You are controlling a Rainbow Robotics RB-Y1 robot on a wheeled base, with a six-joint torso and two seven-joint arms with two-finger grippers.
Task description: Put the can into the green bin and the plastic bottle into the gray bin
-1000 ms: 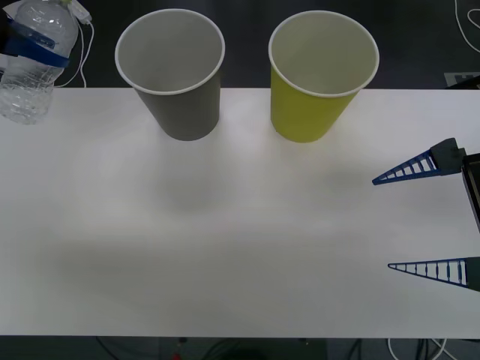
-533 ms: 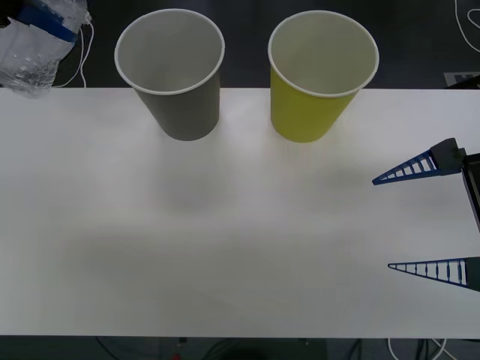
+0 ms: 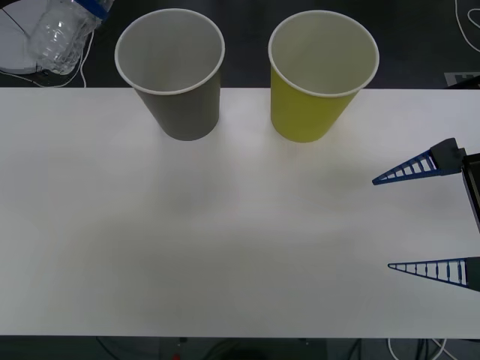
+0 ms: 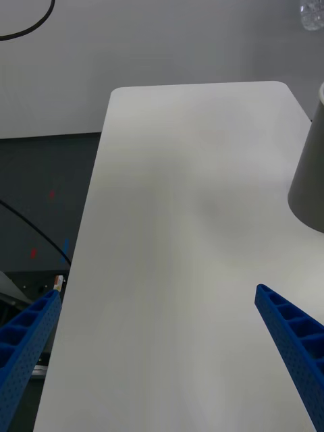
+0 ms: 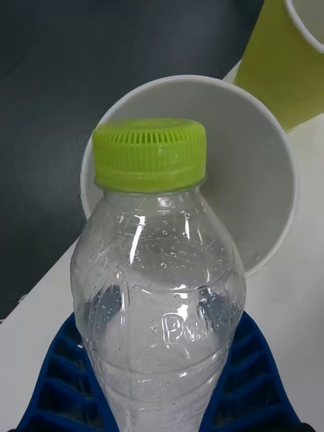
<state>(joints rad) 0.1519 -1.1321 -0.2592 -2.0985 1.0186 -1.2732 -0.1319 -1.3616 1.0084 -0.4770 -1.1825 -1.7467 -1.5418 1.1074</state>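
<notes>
Got the bottle [image 5: 158, 283] pinched in my left jaws [image 5: 158, 378], up in the air off the far-left corner of the surface [image 3: 225, 240], just left of the gray bin [image 3: 171, 71]. Right jaws [image 3: 424, 219] are spread wide, empty, parked at the right edge. Way I'd play it: carry the bottle over the gray rim, cap pointing in, and let go only once it's centred, not near the green bin [image 3: 322, 75]. No can anywhere I can spot, and the bottle is cut off up top in the front view.
</notes>
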